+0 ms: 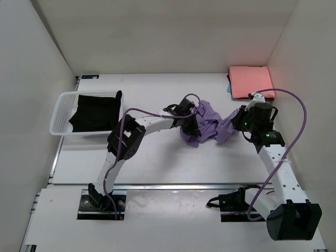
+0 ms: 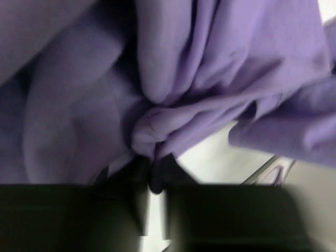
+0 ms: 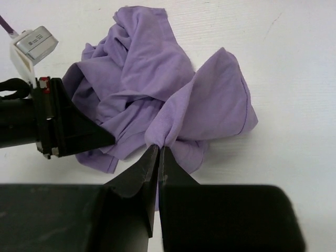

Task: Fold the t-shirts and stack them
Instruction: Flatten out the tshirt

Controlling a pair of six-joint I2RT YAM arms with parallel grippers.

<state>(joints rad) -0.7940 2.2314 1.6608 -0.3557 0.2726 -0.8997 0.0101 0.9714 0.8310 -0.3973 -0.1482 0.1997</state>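
The lilac-purple t-shirt (image 1: 209,126) lies crumpled at the middle of the table. My left gripper (image 1: 190,123) is shut on a fold of its left side; the cloth (image 2: 173,79) fills the left wrist view, pinched at the fingertips (image 2: 155,160). My right gripper (image 1: 237,122) is shut on a fold of its right side (image 3: 210,100), pinched at the tips (image 3: 159,148). A salmon-pink t-shirt (image 1: 251,82) lies folded at the back right, with a teal edge (image 1: 229,87) beneath it. A black t-shirt (image 1: 96,112) lies in the basket.
A white lattice basket (image 1: 60,113) stands at the left of the table. White walls enclose the table on three sides. The left arm's wrist (image 3: 47,123) shows in the right wrist view, close to the shirt.
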